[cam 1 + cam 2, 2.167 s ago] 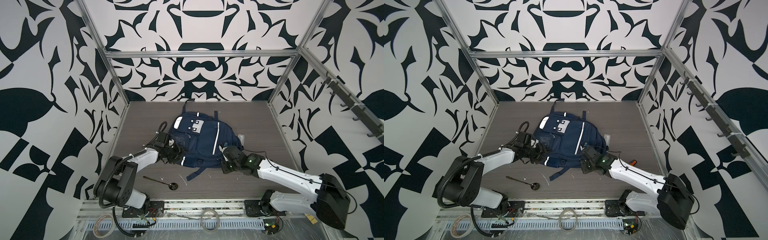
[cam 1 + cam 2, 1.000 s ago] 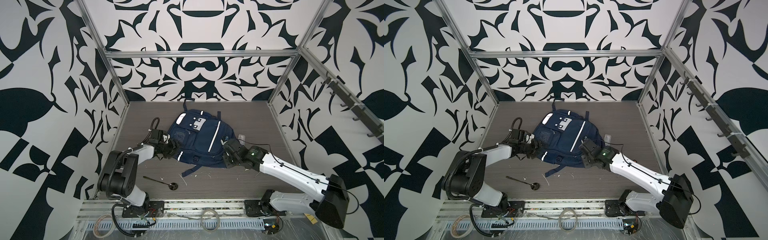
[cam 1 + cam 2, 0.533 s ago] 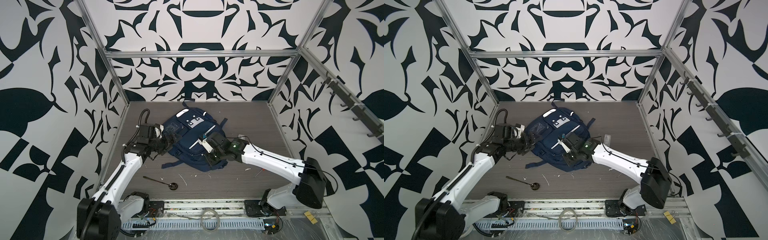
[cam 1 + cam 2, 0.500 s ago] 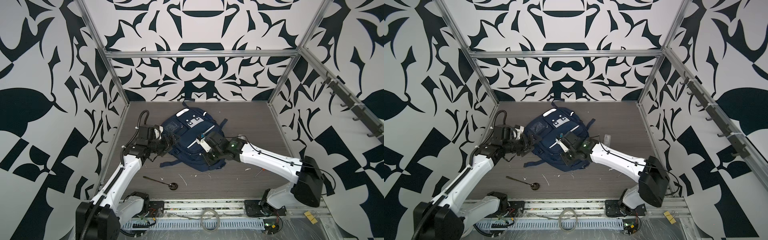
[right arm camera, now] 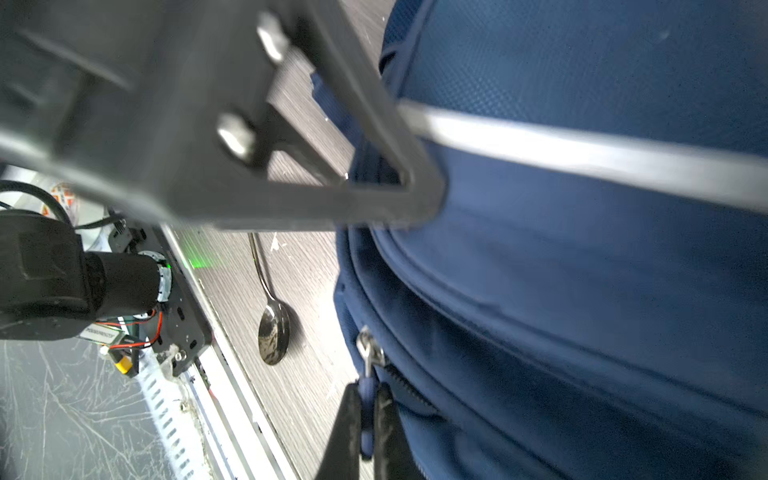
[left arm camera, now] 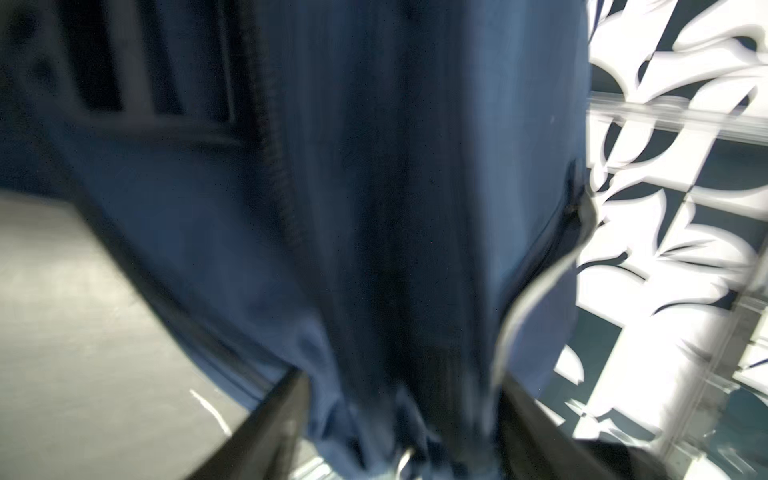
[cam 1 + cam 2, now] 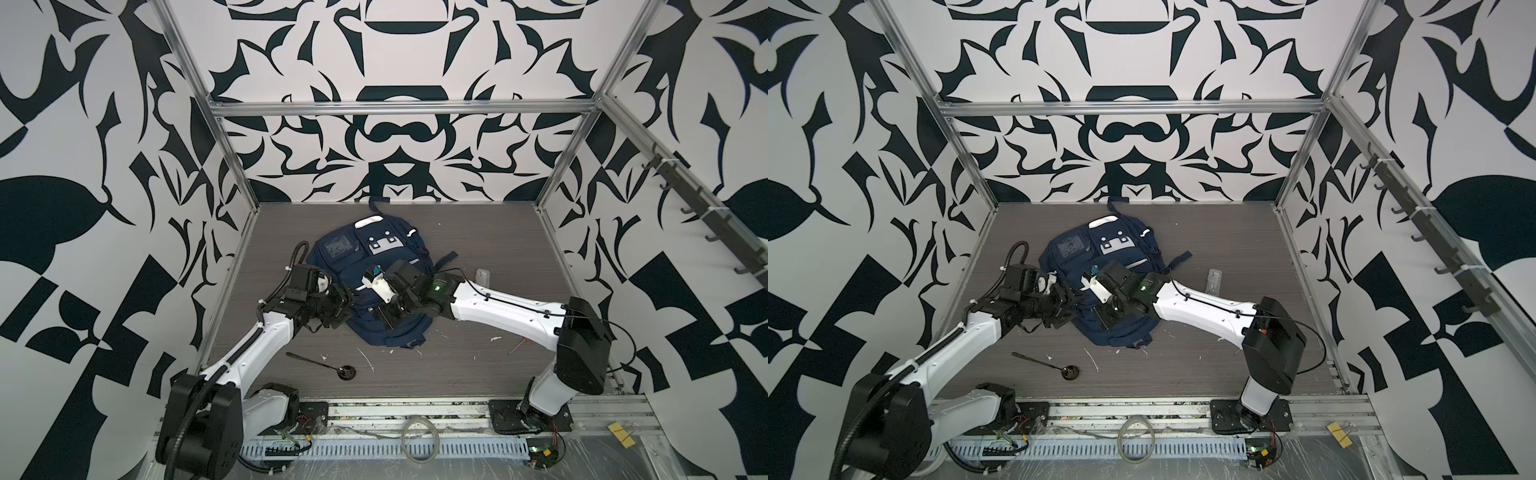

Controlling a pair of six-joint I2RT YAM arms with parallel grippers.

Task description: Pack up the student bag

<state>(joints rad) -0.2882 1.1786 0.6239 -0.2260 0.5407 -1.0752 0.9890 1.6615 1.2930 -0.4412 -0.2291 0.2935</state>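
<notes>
The student bag point(image 7: 353, 270) point(image 7: 1071, 266), navy blue with white stripes and a grey buckle patch, lies front-up on the dark wood floor. My left gripper point(image 7: 347, 305) point(image 7: 1071, 305) is at the bag's left edge. In the blurred left wrist view, navy fabric point(image 6: 374, 249) is bunched between the left gripper's point(image 6: 407, 436) two fingers. My right gripper point(image 7: 384, 318) point(image 7: 1104, 316) reaches over the bag's near half. In the right wrist view the right gripper point(image 5: 366, 419) is shut on a blue zipper pull point(image 5: 365, 399) below a metal slider.
A dark spoon point(image 7: 328, 365) point(image 7: 1044, 362) point(image 5: 272, 328) lies on the floor in front of the bag. A small clear object point(image 7: 482, 276) point(image 7: 1214, 280) lies right of the bag. White scraps dot the floor. A hook rail point(image 7: 706, 208) runs along the right wall.
The bag has shifted left and turned since a second ago. The right gripper came over its front, still shut. The left gripper's jaws have narrowed on the bag's left edge.
</notes>
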